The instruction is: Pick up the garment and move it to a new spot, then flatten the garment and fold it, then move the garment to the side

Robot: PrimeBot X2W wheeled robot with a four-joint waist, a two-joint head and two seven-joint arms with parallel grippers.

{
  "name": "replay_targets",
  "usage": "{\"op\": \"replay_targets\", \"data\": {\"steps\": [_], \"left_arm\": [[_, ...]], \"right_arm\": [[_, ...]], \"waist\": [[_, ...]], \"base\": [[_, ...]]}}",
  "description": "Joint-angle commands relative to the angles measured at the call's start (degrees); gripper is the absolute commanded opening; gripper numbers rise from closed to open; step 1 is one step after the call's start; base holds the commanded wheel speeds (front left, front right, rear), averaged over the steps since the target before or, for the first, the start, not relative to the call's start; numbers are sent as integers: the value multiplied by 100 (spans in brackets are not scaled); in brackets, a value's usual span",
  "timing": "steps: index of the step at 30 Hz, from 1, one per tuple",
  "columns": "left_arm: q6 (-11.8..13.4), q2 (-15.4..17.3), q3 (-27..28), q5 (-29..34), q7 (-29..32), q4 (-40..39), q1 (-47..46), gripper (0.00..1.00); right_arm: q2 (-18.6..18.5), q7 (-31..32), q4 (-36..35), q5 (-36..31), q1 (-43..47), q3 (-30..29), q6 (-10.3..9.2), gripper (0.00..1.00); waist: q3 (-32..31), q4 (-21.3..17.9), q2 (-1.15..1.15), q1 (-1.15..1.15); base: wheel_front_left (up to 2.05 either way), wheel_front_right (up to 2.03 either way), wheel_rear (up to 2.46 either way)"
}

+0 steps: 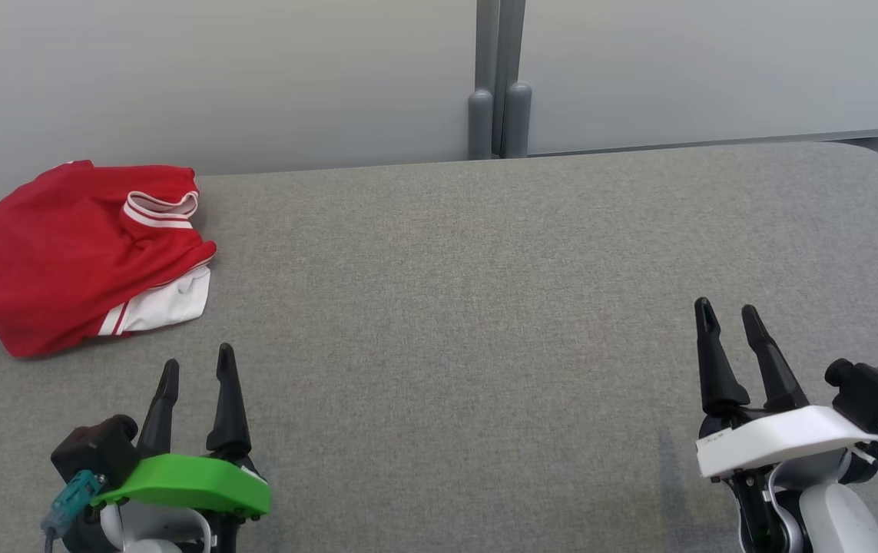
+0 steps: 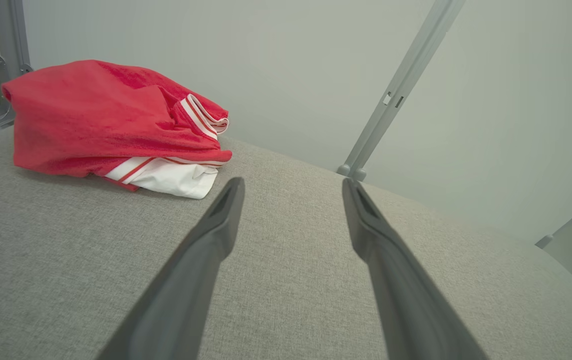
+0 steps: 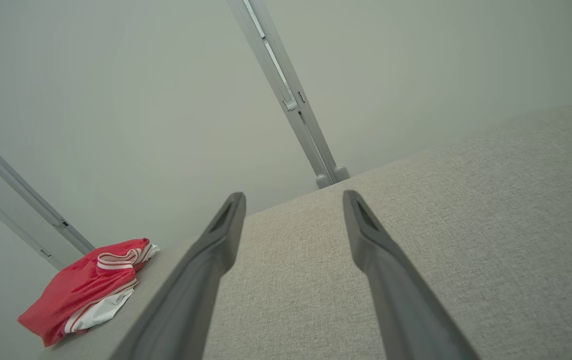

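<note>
The garment (image 1: 77,253) looks to me like thin, slick sports fabric, red with white striped trim: light, limp, and likely to slide and sag out of shape once lifted. I'd pinch through a bunched layer, not a single edge, probably at the ribbed striped band on its right side or at the white hem nearest me, where the cloth seems thicker. It lies heaped at the far left corner of the grey padded table (image 1: 485,307), close to the left edge. My left gripper (image 1: 197,357) is spread and empty, the garment ahead and to its left, near but not touching. My right gripper (image 1: 727,307), also spread and empty, sits well apart across the table
</note>
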Motion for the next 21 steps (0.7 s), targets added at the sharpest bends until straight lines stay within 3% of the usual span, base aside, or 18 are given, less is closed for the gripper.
{"op": "replay_targets", "data": {"steps": [1,21], "left_arm": [[42,64,-50,212,-71,-95,34,100],[95,66,-205,1052,-353,-31,238,100]], "right_arm": [[-34,-71,-113,-228,32,11,14,100],[-44,-314,-256,-1320,236,18,16,100]], "waist": [[-6,2,34,0],[-87,12,43,0]], "base": [[0,0,0],[0,0,0]]}}
